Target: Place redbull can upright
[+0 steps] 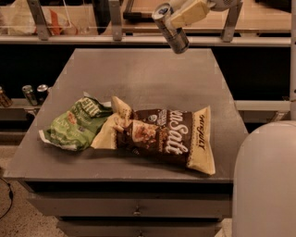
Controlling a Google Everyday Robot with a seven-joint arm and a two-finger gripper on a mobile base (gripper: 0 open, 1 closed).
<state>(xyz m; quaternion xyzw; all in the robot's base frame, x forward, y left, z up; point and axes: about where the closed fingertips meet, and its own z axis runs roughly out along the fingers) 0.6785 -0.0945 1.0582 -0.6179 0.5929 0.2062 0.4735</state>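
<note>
The redbull can (172, 30) is a slim silver-and-blue can, held tilted in the air above the far edge of the grey table (143, 74), its top toward the upper left. My gripper (185, 16) is shut on the can at the top of the camera view, its cream-coloured fingers (190, 13) across the can's upper part. The can hangs well above the tabletop and touches nothing else.
A brown and cream snack bag (164, 134) and a green snack bag (76, 122) lie on the table's near half. Small dark cans (34, 92) stand on a low shelf at left. A rail with posts (115, 21) runs behind the table. A white rounded robot part (266, 180) fills the lower right.
</note>
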